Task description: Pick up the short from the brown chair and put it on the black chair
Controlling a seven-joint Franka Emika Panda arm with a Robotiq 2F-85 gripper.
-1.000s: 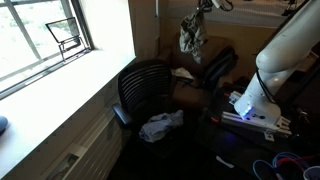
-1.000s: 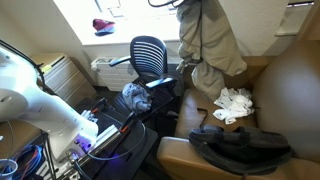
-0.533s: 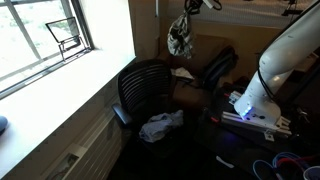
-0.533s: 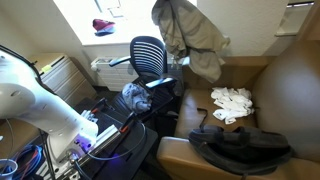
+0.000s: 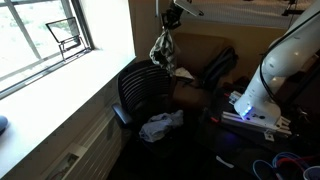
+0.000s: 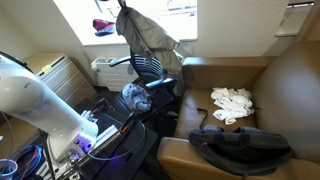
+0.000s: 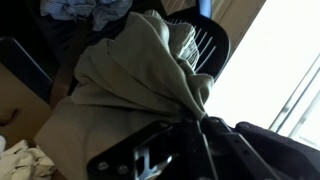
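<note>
- While the gripper [image 7: 197, 122] hangs high in the air, its jaws are pinched tight on a bunched fold of the shorts [image 7: 125, 85]. The wrist view shows fabric gathered right at the fingertips with no gap.
- The shorts [image 5: 160, 50] dangle free below the gripper [image 5: 171, 16], touching nothing. In an exterior view the shorts [image 6: 145, 38] hang in front of the top of the black chair's backrest.
- The black chair [image 7: 207, 45] shows just past the hanging fabric in the wrist view, mesh back visible. You are near it, roughly over its back edge as I read it, not clearly over the seat.
- A bluish cloth bundle [image 5: 160, 125] lies low at the black chair [image 5: 140, 88]. It looks to be on the seat, but I cannot tell for sure.
- So pickup is done and the carry across is mostly done. What is left is lining up over the seat, lowering, and letting go.
- Watch that bundle: the shorts would land on or beside it.
- The brown chair [image 6: 275, 85] sits further off and clear of the shorts. It holds only a white cloth [image 6: 232, 102] on the seat and a dark bag [image 6: 240, 148] on its near arm.
- The window [image 5: 50, 35] is farthest, bright, beyond the black chair [image 6: 148, 58].
</note>
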